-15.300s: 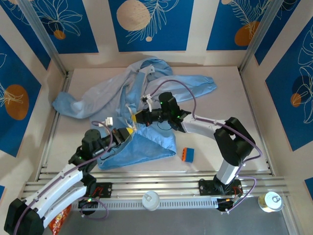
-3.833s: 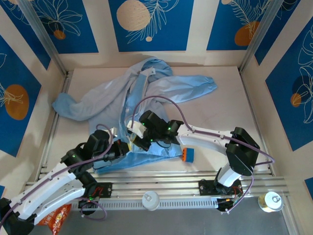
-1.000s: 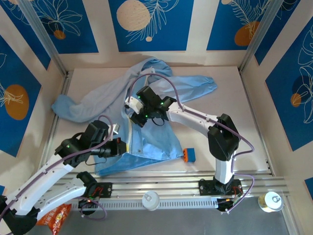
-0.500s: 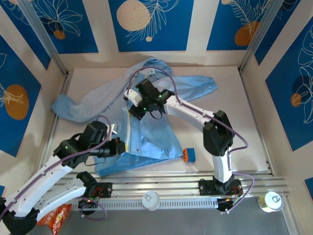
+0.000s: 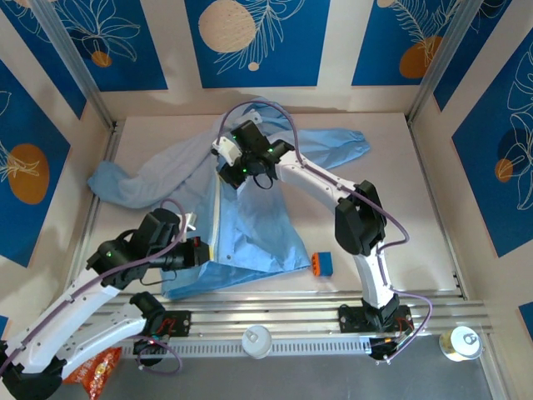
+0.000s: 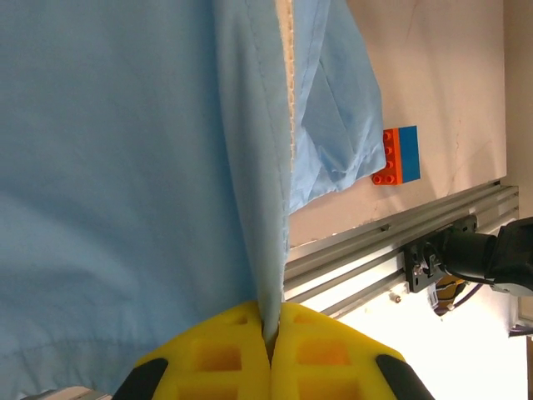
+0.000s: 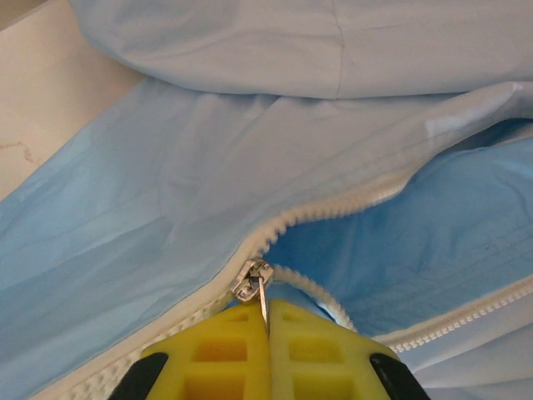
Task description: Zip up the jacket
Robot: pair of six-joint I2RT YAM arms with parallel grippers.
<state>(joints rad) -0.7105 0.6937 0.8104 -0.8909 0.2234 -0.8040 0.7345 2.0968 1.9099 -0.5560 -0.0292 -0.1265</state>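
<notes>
Showing the light-blue hooded jacket point(image 5: 258, 225) spread across the middle of the worktop point(image 5: 416, 192), top end toward 12 o'clock and hem toward 6 o'clock. One sleeve point(image 5: 125, 179) trails to 9 o'clock, the other point(image 5: 333, 142) to 2 o'clock.

The pale zipper point(image 5: 214, 225) runs up the front, with its teeth meshed from the hem up to the slider point(image 7: 250, 282). Beyond the slider the two rows of teeth point(image 7: 333, 204) part and the front lies open.

The right arm point(image 5: 308, 179) reaches from 5 o'clock to the jacket's upper chest. Its jaws are together, and the yellow fingers point(image 7: 225, 342) pinch the metal pull tab point(image 7: 263, 304) that hangs from the slider.

The left arm point(image 5: 137, 246) comes in from 7 o'clock to the hem. Its jaws are likewise clamped, and the yellow fingers point(image 6: 216, 350) press a fold of the jacket point(image 6: 125, 167) just beside the lower end of the zipper point(image 6: 289, 100). The fabric between the two grips lies fairly straight.

An orange-and-blue toy brick point(image 5: 321, 263) rests on the worktop just off the hem's corner at 5 o'clock, apart from both arms; it also shows in the left wrist view point(image 6: 398, 155). Aluminium rails point(image 5: 291, 304) border the near edge at 6 o'clock. A can point(image 5: 460, 342) stands beyond the rails at 4 o'clock.
</notes>
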